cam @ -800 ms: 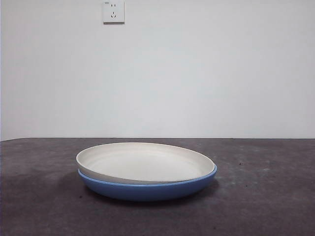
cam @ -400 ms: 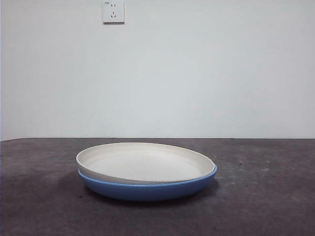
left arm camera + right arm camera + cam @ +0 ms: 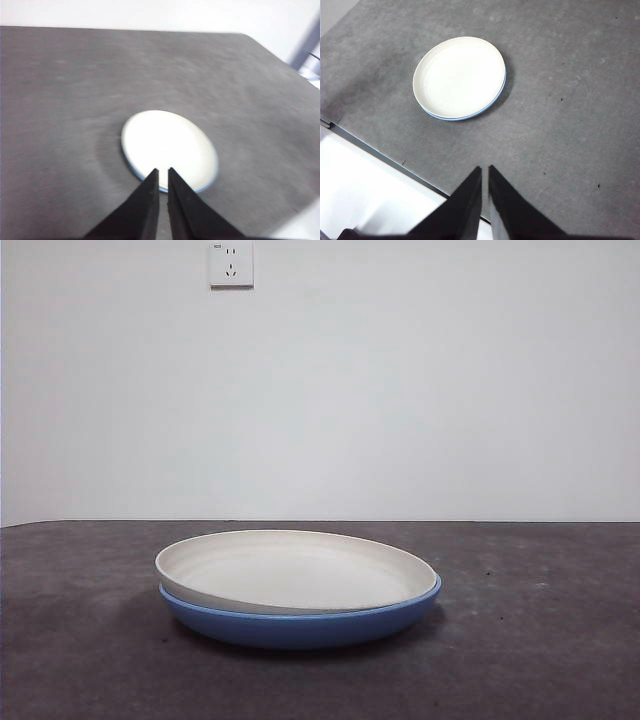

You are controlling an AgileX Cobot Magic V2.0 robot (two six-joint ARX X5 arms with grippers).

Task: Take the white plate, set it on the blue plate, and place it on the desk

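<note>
Looking across the desk (image 3: 560,640), we see the white plate (image 3: 295,570) nested in the blue plate (image 3: 300,625) near its middle. Our left claw (image 3: 163,172) and right claw (image 3: 485,170) hang high above, jaws nearly closed, holding nothing.

The white plate (image 3: 290,570) was a matte cream-white, plain and without pattern; in the left wrist view it glared almost pure white. The blue plate (image 3: 300,625) beneath it was a glossy medium blue, showing as a thin blue edge in the right wrist view. The desk (image 3: 540,640) was dark grey-brown with a rough speckled texture and scattered dark flecks. The wall (image 3: 400,390) was pale white, with a white socket (image 3: 231,264). Both grippers' jaws were black
</note>
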